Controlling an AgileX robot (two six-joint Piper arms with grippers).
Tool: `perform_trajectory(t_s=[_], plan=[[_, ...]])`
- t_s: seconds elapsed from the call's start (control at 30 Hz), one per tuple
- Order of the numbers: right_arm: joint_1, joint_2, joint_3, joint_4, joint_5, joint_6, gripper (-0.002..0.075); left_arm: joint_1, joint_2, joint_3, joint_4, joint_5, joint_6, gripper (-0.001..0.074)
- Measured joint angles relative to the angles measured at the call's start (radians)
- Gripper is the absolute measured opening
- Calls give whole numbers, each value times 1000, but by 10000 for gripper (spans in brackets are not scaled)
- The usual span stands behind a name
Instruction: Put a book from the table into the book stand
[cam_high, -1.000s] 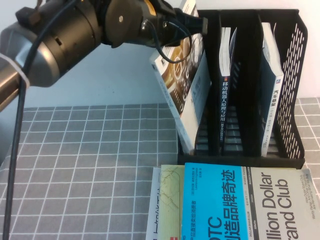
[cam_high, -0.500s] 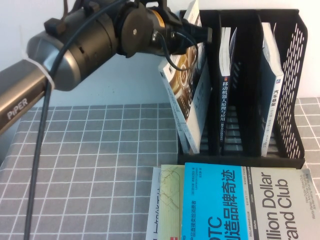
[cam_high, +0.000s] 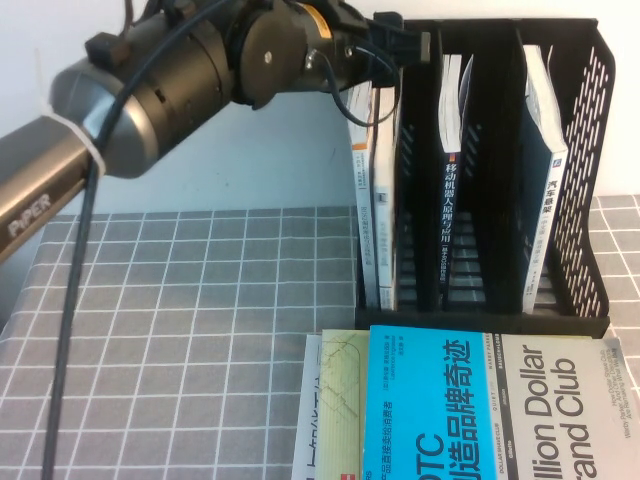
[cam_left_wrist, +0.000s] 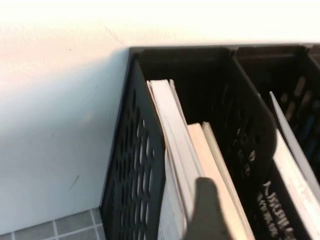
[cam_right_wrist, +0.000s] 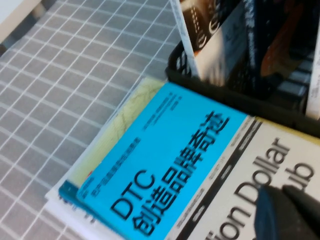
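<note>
you can see the book (cam_high: 378, 190) has gone from leaning tilted against the stand (cam_high: 590, 200) to standing upright inside its leftmost compartment, next to another book, so the placement looks done. the left gripper (cam_high: 395, 48) sits at the book's top edge above that compartment; its jaws have just let go and stand apart, holding nothing as far as the frames show. the right gripper (cam_right_wrist: 290, 210) hovers low over the stacked books on the table (cam_high: 180, 330) in front of the stand; you cannot tell its jaw state.
</note>
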Motion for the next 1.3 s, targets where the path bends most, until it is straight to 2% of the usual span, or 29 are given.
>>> perform_trajectory(t_s=[0.07, 0.2, 0.3, 0.4, 0.5, 0.57, 0.67, 0.83, 1.03, 1.17, 1.3], plan=[[0, 0, 0, 0, 36, -20, -3, 0, -22, 0, 0, 18, 0, 379], [0, 0, -2, -10, 211, -109, -3, 0, -127, 0, 46, 122, 23, 114], [0, 0, -2, -82, 378, -123, -3, 0, -225, -2, 69, 252, 113, 37], [0, -4, -2, -253, 457, -61, -3, 0, -319, -6, 77, 407, 194, 16], [0, -19, -2, -464, 452, 87, -3, 0, -408, 9, 77, 525, 228, 11], [0, -43, -2, -583, 381, 201, -3, 0, -471, 64, 75, 514, 231, 10], [-1, -112, 6, -681, 217, 312, -3, 0, -599, 239, 50, 386, 231, 7], [-1, -234, 85, -662, -49, 356, -3, 0, -846, 604, 7, 93, 225, 1], [-1, -386, 294, -630, -212, 283, -3, 0, -1036, 970, -5, -142, 221, 1], [-1, -481, 386, -618, -257, 262, -3, 0, -1089, 1112, -5, -248, 219, 1], [-1, -529, 398, -563, -205, 258, -3, 0, -1098, 1186, -6, -285, 218, 0]])
